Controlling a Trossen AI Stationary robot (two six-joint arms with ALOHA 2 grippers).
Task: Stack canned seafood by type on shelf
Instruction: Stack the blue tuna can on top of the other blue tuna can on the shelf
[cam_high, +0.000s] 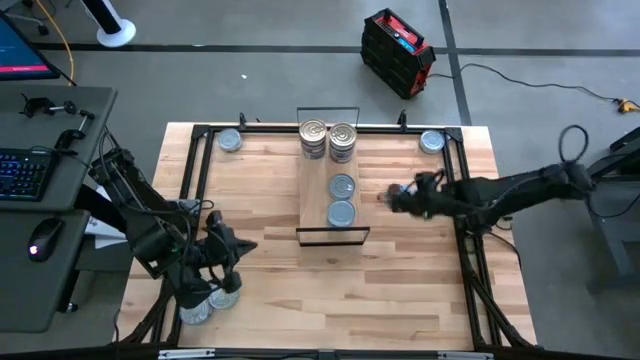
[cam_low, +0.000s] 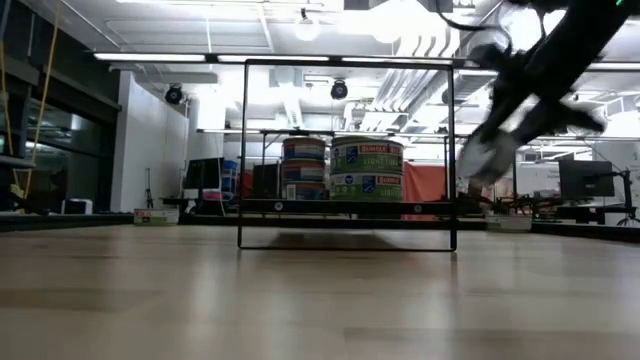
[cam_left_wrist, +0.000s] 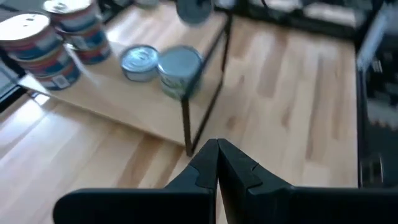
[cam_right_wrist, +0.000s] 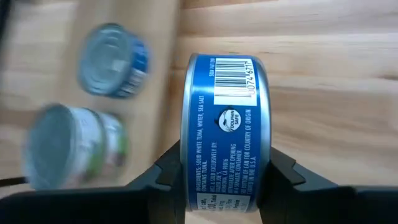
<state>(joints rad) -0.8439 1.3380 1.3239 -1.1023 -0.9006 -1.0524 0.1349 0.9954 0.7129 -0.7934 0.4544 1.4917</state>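
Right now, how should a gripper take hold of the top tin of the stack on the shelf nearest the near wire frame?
I'd grip the tin across its low round side wall, coming straight down from above, since it lies flat. Put the fingers on its left and right: another tin sits close behind it and the wire frame stands just in front, crowding those sides.

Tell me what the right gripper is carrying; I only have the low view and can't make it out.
Observer: The right gripper is shut on a blue tuna tin, gripped across its flat faces.
Operator: Where is it over the table?
Observer: Just right of the shelf, beside a single tin and a stack of two on it.
Operator: And the left arm?
Observer: The left gripper is shut and empty, near loose tins at the table's left edge.
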